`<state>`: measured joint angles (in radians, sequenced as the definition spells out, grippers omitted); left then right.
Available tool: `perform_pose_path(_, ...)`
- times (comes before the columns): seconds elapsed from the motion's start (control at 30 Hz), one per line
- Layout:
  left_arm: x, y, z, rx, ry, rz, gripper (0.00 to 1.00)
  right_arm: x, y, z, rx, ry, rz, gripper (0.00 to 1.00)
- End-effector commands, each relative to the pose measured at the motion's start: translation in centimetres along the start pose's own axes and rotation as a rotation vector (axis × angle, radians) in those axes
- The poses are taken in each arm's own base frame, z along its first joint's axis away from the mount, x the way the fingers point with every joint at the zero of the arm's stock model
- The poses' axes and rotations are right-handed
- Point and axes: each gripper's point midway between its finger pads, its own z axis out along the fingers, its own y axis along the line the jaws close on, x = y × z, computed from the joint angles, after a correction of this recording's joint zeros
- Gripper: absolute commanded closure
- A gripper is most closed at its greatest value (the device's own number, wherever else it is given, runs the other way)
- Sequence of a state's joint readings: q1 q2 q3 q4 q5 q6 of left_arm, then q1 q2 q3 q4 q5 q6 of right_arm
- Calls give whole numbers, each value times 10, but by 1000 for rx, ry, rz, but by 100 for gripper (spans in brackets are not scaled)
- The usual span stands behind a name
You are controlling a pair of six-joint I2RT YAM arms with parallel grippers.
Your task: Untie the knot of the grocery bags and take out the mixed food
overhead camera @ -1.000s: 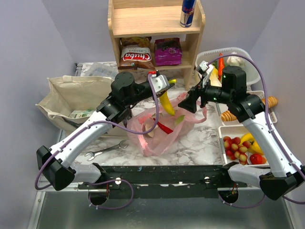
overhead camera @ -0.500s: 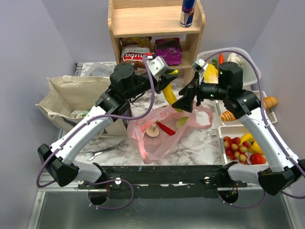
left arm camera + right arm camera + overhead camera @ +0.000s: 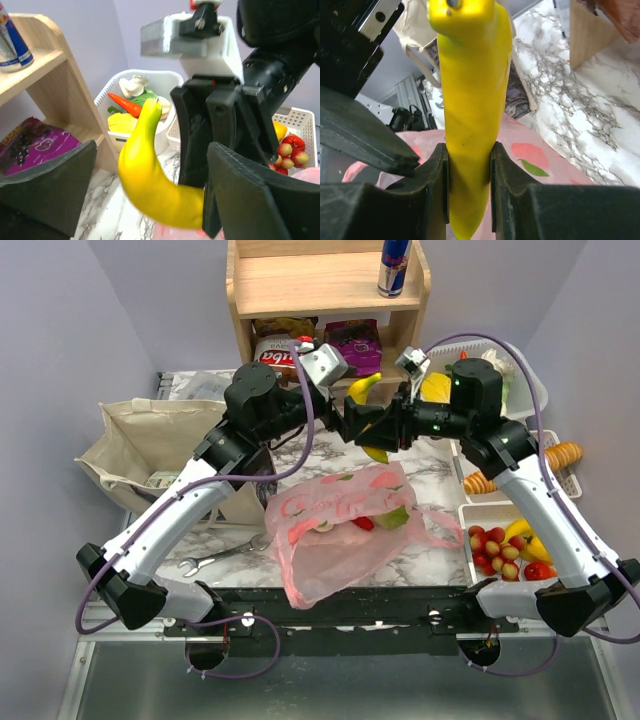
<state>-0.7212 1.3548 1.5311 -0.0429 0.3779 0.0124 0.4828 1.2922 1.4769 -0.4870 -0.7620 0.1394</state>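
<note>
the banana has gone up and farther back toward the shelf, and the pink bag has sagged flatter and slid nearer on the marble surface. the right hand pinches the banana's lower half between its fingers. the left hand is spread wide around the fruit, its pads clear of it. the banana is plain yellow with a greenish tip, held upright in the air above the bag's far edge. on the shelf the brown chip bag shows white lettering, partly hidden by the left arm. the can and the purple packet cannot be read. the pink bag's red print is too crumpled to read. through its thin plastic show a red piece and a green piece. the canvas bag lies at the left.
</note>
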Motion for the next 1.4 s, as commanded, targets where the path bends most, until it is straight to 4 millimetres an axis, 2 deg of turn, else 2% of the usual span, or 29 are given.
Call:
perform_pose_path(0.0,-14,7,-24,-26,1,-63,1,-27,-10,-23,123,-92,39,99)
perform_pose_path(0.07,-15,5,-33,3,5,-66,2,-30,-35,-45,201,-125,102,99)
perform_pose_path(0.1,-14,-3,-38,56,14,-60,2,-29,-48,-57,231,-142,146,99)
perform_pose_path(0.13,-13,-16,-44,138,29,-36,1,-30,-66,-73,275,-167,195,99)
perform_pose_path(0.2,4,-46,-59,305,96,44,2,-28,-101,-106,357,-212,298,99)
perform_pose_path(0.27,36,-63,-71,360,187,93,2,-24,-134,-136,455,-247,360,99)
perform_pose_path(0.33,75,-79,-84,418,292,161,1,-20,-163,-154,539,-265,393,99)
perform_pose_path(0.47,149,-109,-107,538,482,336,1,-12,-221,-163,673,-241,425,99)
perform_pose_path(0.57,186,-123,-113,576,573,419,2,-8,-267,-163,739,-225,449,99)
perform_pose_path(0.63,203,-120,-110,536,606,496,2,-4,-295,-165,795,-209,449,99)
perform_pose_path(0.77,219,-103,-100,453,648,597,1,13,-342,-166,871,-165,458,99)
perform_pose_path(0.97,238,-92,-97,434,739,624,2,44,-388,-157,895,-105,490,99)
perform_pose_path(1.07,238,-96,-97,454,745,589,6,53,-405,-155,907,-86,483,99)
perform_pose_path(1.17,232,-97,-94,447,744,507,17,60,-417,-153,911,-73,478,97)
perform_pose_path(1.23,228,-94,-92,429,741,468,23,65,-424,-152,912,-65,480,91)
perform_pose_path(1.33,224,-85,-88,390,736,436,36,70,-438,-152,935,-52,471,63)
perform_pose_path(1.37,222,-81,-86,377,733,423,41,70,-441,-153,939,-48,465,61)
